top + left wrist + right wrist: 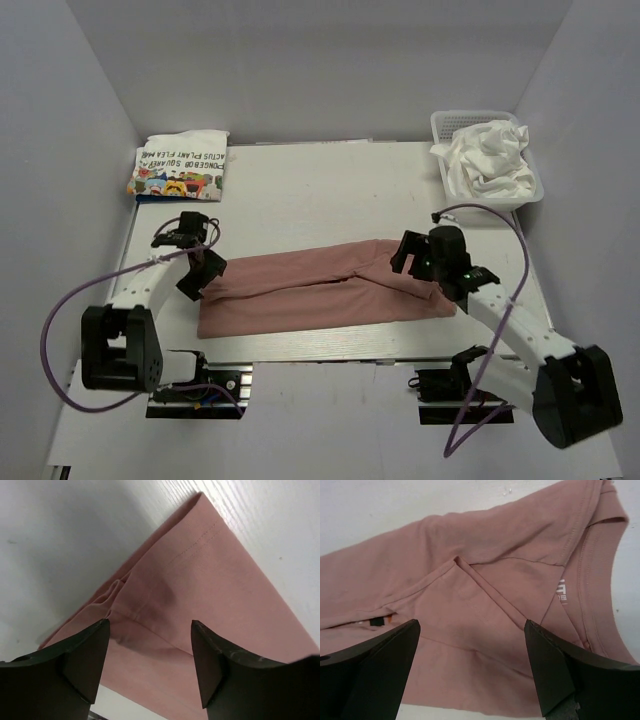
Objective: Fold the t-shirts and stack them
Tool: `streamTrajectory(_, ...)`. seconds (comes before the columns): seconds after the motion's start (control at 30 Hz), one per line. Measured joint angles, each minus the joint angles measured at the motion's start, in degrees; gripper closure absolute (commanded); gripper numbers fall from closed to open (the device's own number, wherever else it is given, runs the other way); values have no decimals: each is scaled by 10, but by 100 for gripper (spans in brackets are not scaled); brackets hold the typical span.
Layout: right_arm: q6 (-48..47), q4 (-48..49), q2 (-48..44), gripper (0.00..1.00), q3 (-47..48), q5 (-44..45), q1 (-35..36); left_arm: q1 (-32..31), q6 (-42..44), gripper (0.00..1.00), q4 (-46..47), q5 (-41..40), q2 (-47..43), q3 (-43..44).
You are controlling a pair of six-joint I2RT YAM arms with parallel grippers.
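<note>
Top external: pink t-shirt (310,290) ends hidden beneath wide left end effector (200,274), wide right end effector (409,258).

The white-and-black left arm (140,285) bends forward, its black two-finger left claw (203,275) tipped downward, jaws standing apart. The matching right arm (510,325) stretches inward, its black right claw (405,255) spread wide.

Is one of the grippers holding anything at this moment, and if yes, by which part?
Nothing is held. The left gripper and the right gripper are both open over the pink t-shirt, and the fabric between their fingers is not pinched.
</note>
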Motion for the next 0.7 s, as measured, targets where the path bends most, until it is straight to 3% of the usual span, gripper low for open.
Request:
streamTrajectory(0.07,-6,20,46,10,3,-2,0,0,5,33,7,14,35,6)
streamTrajectory(0.17,-18,44,97,10,13,-2,0,0,10,62,12,34,68,5)
streamTrajectory(0.2,-21,53,113,10,17,-2,0,0,10,87,16,38,71,3)
streamTrajectory(0.23,-24,63,128,10,23,-4,0,0,9,97,23,44,73,-2)
streamTrajectory(0.4,-33,101,185,10,47,-20,1,0,17,100,24,61,89,-5)
streamTrajectory(0.7,-43,132,216,10,52,-28,6,0,20,100,17,31,84,95)
